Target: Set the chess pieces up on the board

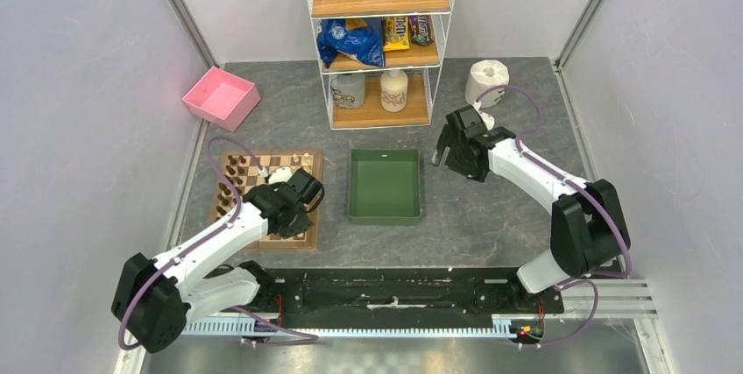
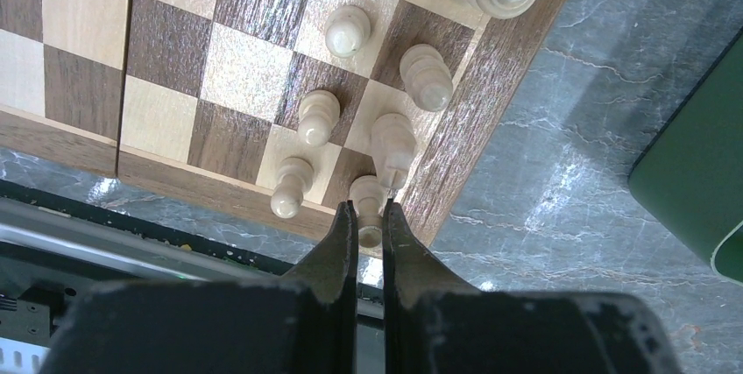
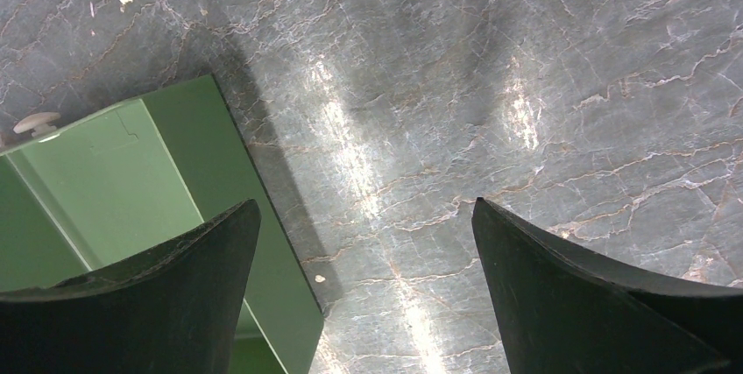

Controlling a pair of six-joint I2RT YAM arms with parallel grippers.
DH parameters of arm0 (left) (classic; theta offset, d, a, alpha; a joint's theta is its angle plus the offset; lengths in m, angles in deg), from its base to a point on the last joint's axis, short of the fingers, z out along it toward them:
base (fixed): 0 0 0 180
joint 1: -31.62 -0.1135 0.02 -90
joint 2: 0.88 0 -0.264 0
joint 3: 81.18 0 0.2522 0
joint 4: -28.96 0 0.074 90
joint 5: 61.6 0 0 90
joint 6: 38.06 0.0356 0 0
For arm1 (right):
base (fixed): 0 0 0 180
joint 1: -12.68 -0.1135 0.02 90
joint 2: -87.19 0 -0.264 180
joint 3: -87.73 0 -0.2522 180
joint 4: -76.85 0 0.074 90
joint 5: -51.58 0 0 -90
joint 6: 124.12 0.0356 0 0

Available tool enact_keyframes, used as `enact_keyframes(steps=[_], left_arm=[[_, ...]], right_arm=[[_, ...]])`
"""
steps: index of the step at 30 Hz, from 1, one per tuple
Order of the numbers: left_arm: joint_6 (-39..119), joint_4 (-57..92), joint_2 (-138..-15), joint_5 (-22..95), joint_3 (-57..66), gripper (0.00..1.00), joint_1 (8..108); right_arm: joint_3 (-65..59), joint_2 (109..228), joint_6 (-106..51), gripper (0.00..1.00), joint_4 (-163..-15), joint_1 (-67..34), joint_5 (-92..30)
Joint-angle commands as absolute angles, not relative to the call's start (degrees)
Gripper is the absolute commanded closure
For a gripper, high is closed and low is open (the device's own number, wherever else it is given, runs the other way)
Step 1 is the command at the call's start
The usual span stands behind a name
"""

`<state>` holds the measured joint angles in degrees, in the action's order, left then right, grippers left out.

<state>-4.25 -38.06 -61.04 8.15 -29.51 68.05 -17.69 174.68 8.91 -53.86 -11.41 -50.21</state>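
The board [image 1: 265, 158] lies left of centre, with dark chess pieces [image 1: 229, 183] along its left side. In the left wrist view several cream chess pieces [image 2: 317, 116] stand near the board's [image 2: 491, 111] corner. My left gripper [image 2: 369, 213] is shut on a small cream piece [image 2: 369, 192] over the corner square; I cannot tell whether that piece touches the board. My right gripper [image 3: 365, 203] is open and empty, above bare table beside the green tray's [image 3: 105, 181] corner. From above, the right gripper [image 1: 445, 155] hangs just right of the tray.
The green tray [image 1: 384, 216] sits mid-table. A pink box [image 1: 221, 96] is at the back left. A wire shelf [image 1: 381, 41] with bottles and snacks stands at the back centre, a paper roll [image 1: 486, 81] to its right. A small pale object [image 3: 35, 122] shows at the tray's rim.
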Motion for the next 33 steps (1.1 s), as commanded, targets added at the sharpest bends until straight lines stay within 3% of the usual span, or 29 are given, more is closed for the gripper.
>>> enact_keyframes(steps=[1,7,16,23,29,33], left_arm=[[-5.7,-38.8,-60.2,8.6,-28.5,0.98,67.6],[-5.6,-37.9,-60.4,8.9,-29.1,0.98,67.6],[-5.8,-37.9,-59.8,8.5,-29.6,0.72,67.4],[-5.4,-38.4,-59.9,8.0,-29.1,0.63,67.3],[-4.9,-39.0,-60.0,7.6,-28.2,0.63,67.2],[-4.8,-39.0,-60.1,7.5,-28.1,0.71,67.2]], right_arm=[[-16.4,175.0,9.1,0.01,-55.1,-11.1,-50.2],[-16.5,175.1,9.0,0.01,-55.1,-11.1,-50.3],[-16.5,174.8,9.0,0.01,-55.1,-11.1,-50.1],[-16.2,174.8,9.0,0.01,-55.2,-11.1,-50.0],[-16.1,175.0,9.0,0.01,-55.1,-11.1,-49.9],[-16.1,175.0,9.0,0.01,-55.1,-11.1,-49.9]])
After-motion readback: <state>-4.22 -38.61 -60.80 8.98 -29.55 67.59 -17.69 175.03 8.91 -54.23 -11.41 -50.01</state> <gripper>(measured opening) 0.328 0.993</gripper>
